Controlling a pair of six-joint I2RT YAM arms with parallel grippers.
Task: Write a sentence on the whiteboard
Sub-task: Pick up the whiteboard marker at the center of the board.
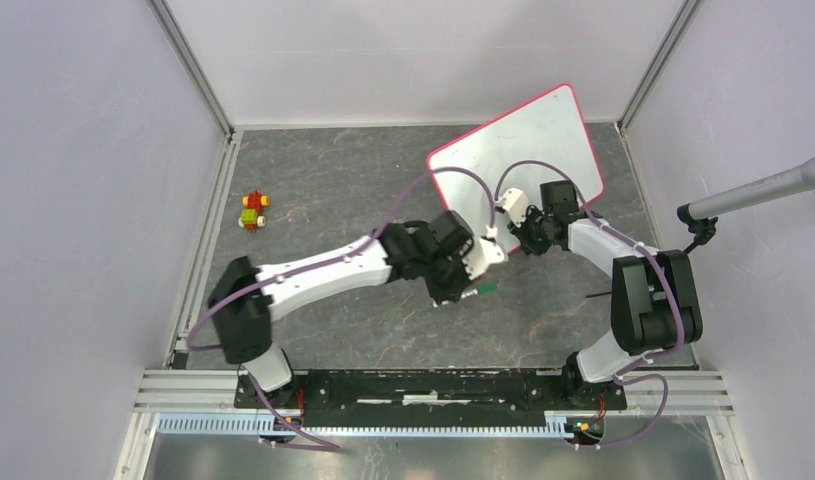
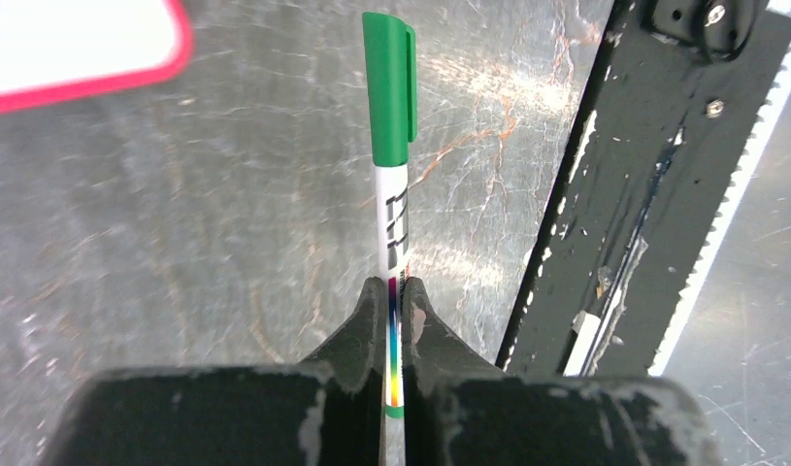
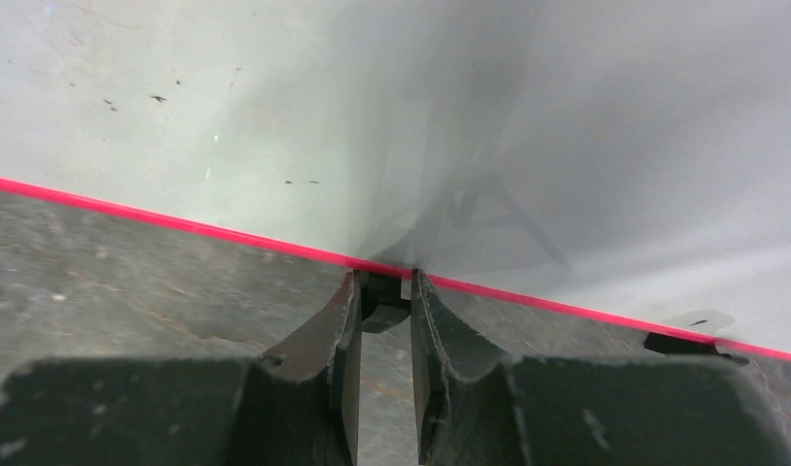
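Observation:
The whiteboard lies at the back right of the table, white with a thin red-pink rim, turned at an angle. Its face carries only a few small dark specks; the sentence is not in view. My right gripper is at the board's near edge, shut on a small black tab under the rim. My left gripper is shut on the white barrel of a marker whose green cap points away from the fingers. In the top view this marker is held near the table's middle, short of the board. A corner of the whiteboard shows in the left wrist view.
A small red, yellow and green toy sits at the left of the table. A grey pole reaches in from the right wall. The black base rail runs along the near edge. Grey walls enclose the table.

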